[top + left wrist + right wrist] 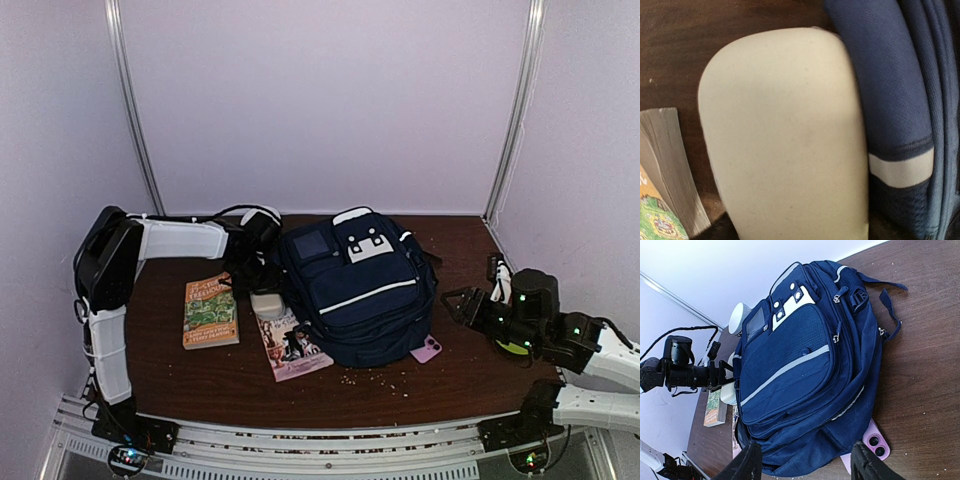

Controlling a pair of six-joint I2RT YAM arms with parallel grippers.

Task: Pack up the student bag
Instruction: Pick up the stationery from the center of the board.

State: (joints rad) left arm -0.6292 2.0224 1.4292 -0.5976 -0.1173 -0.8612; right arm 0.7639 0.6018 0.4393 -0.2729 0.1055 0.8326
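Observation:
The student bag, navy blue with white stripes, lies front-up in the middle of the table and looks zipped shut; it also shows in the right wrist view. My left gripper is down at the bag's left side, over a cream rounded object. That cream object fills the left wrist view and hides the fingers. Seen from the right wrist camera, the left gripper has its fingers spread just above the cream object. My right gripper stands open to the right of the bag, holding nothing.
A green book lies left of the bag, and a second book pokes out from under its front-left corner. A pink phone lies half under the front-right corner. Crumbs dot the table near the front edge.

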